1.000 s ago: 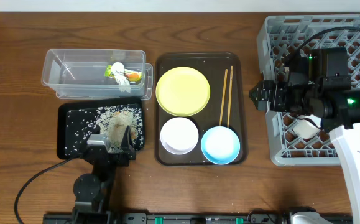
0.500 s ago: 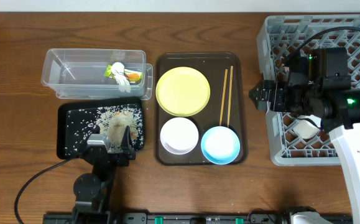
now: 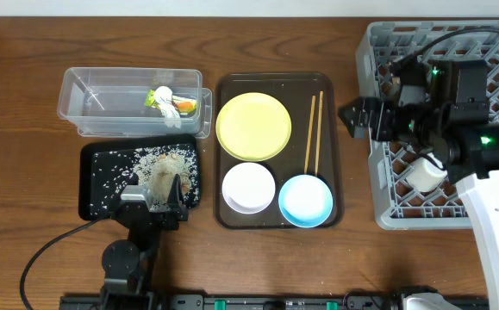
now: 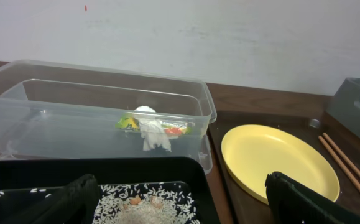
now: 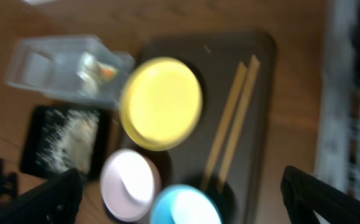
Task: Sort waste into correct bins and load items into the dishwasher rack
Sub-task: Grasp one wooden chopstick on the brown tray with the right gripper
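**Both sets of fingers wide open, nothing held**

L fingers [image 4: 304,198] are spread wide & empty, held low at near edge of black tray [image 3: 94,194], where rice scraps [image 3: 159,165] are scattered. R fingers [image 5: 319,193], likewise spread & empty, are held betw. dishwasher rack [image 3: 378,52] & brown tray [image 3: 333,99]. White cup [image 3: 425,175] is seen in rack. Wrapper [image 4: 127,122] & tissue [image 4: 153,134] are seen in clear tub [image 3: 102,99]. Plate [image 3: 252,127], white bowl [image 3: 249,187], blue bowl [image 3: 305,201] & chopsticks [image 3: 314,133] are carried on brown tray.
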Robot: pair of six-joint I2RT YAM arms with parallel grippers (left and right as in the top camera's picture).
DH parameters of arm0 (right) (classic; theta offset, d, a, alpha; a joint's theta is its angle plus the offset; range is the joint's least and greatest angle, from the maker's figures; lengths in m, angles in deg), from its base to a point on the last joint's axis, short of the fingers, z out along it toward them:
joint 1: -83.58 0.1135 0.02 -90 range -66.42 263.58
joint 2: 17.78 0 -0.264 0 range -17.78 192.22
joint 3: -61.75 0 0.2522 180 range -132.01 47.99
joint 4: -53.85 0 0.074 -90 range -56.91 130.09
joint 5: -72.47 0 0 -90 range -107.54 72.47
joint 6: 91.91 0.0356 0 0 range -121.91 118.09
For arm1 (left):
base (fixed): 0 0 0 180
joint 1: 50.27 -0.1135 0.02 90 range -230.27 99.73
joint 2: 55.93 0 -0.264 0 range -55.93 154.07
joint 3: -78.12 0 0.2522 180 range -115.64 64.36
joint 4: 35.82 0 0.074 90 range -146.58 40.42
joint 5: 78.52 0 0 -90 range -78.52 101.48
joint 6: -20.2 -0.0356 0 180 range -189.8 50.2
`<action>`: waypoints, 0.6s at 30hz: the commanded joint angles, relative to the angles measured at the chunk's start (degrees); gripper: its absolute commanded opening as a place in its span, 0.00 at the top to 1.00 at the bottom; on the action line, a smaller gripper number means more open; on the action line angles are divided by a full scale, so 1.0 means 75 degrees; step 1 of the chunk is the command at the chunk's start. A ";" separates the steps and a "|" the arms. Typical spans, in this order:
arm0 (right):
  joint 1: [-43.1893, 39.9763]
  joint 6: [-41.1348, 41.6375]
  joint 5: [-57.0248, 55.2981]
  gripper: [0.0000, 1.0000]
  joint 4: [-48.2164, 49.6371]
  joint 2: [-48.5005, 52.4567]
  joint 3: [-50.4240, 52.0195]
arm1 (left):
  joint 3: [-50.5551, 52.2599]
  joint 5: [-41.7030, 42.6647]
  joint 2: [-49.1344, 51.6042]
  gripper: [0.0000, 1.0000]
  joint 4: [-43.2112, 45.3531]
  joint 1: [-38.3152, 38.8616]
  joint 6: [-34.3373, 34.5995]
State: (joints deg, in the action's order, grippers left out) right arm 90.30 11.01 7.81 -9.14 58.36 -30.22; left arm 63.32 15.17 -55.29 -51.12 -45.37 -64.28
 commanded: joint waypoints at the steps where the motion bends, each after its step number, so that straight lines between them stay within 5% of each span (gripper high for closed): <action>1: 0.0618 0.0396 0.0289 0.01 0.0245 0.0344 0.0003 | 0.0108 0.0026 -0.0041 0.12 -0.0280 -0.0047 -0.0076; 5: 0.1740 0.0807 -0.1562 0.12 0.0213 0.1137 0.0003 | 0.0108 0.0026 -0.0041 0.12 -0.0280 -0.0047 -0.0076; 11: 0.2358 0.1851 -0.3893 0.58 0.0533 0.2623 0.0003 | 0.0108 0.0023 -0.0041 0.12 -0.0280 -0.0047 -0.0076; 18: 0.2282 0.1845 -0.3917 0.60 0.1556 0.4226 0.0003 | 0.0108 0.0026 -0.0041 0.12 -0.0280 -0.0047 -0.0076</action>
State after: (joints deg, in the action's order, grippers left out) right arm 107.50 23.34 -18.57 1.31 86.75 -30.16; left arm 63.30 15.17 -55.29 -51.12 -45.37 -64.28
